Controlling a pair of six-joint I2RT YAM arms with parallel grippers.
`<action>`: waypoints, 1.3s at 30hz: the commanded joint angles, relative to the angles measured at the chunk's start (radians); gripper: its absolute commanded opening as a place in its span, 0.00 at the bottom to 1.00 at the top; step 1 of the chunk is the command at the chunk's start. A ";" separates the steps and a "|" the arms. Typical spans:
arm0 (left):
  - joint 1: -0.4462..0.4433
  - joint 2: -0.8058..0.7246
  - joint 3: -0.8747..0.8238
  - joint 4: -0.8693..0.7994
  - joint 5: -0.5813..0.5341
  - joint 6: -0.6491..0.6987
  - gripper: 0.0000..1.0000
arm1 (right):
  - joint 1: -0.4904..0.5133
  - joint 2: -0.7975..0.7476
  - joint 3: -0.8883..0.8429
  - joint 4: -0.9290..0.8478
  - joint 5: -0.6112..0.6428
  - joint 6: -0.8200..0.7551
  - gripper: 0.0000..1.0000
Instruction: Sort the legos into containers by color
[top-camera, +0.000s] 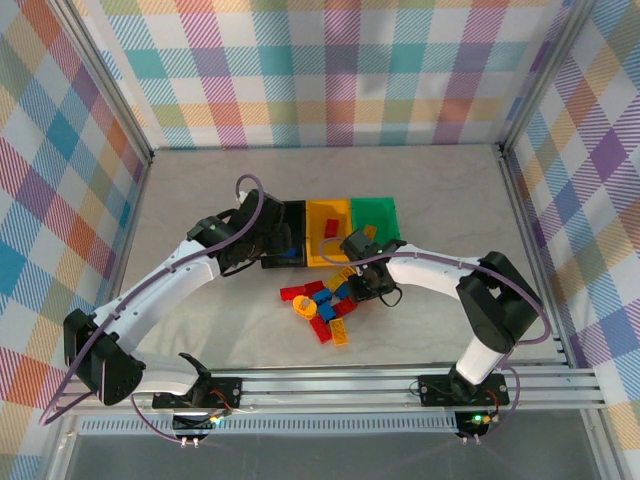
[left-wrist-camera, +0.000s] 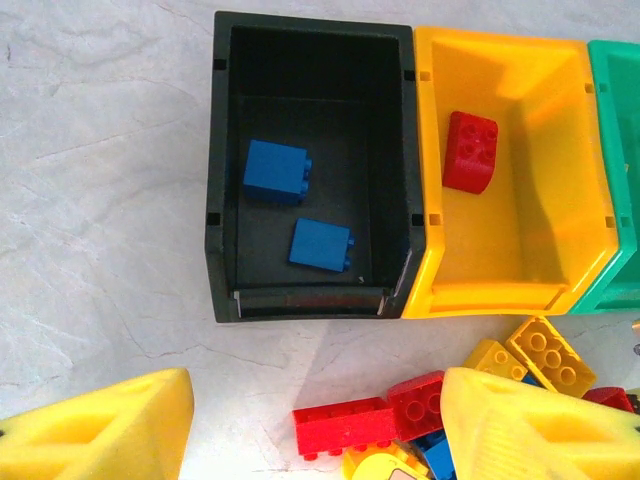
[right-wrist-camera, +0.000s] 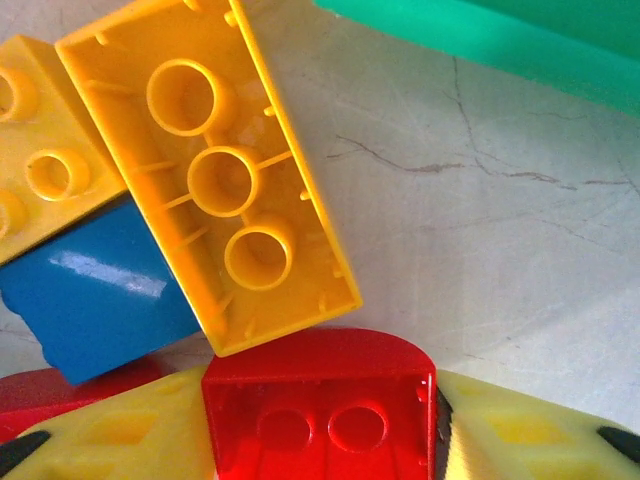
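Closest to the right wrist lens, a red round-ended plastic brick (right-wrist-camera: 320, 410) lay hollow side up between the right arm's yellow fingers (right-wrist-camera: 530, 435). The fingers were pressed against both its sides, gripping it. A long yellow-orange plastic brick (right-wrist-camera: 210, 170), also upside down and tilted, touched its top edge. That long brick lay over a glossy blue brick (right-wrist-camera: 90, 290) and just beside a second yellow-orange brick (right-wrist-camera: 40, 150). The pale marbled bench (right-wrist-camera: 500, 240) ran out to the right, and the wall of a green plastic bin (right-wrist-camera: 520, 45) crossed the top corner.

From the left wrist I saw the left arm's yellow fingers (left-wrist-camera: 100, 435) standing wide apart with nothing held, hanging over the bench just in front of the bins. The black plastic bin (left-wrist-camera: 222, 170) held two blue square bricks (left-wrist-camera: 275, 170), apart from each other. The yellow-orange plastic bin (left-wrist-camera: 560, 150) touched its right side and held one red rounded brick (left-wrist-camera: 470, 150). A long red studded brick (left-wrist-camera: 345, 425) lay on the bench between the fingers.

From overhead, the three bins sat in a row mid-bench: black, yellow-orange, green. The loose pile of legos (top-camera: 325, 305) lay just in front of them. The left fingers hung over the black bin's near end, and the right fingers were low at the pile's far right edge.
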 joint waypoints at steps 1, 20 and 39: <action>-0.001 -0.028 0.011 -0.030 -0.018 0.021 0.66 | -0.004 -0.035 0.023 -0.044 0.002 -0.020 0.52; -0.002 -0.090 -0.025 -0.054 -0.020 0.006 0.66 | -0.060 -0.046 0.305 -0.092 -0.038 -0.077 0.52; -0.028 -0.184 -0.177 -0.127 0.062 -0.034 0.65 | -0.130 0.341 0.770 -0.129 -0.062 -0.148 0.68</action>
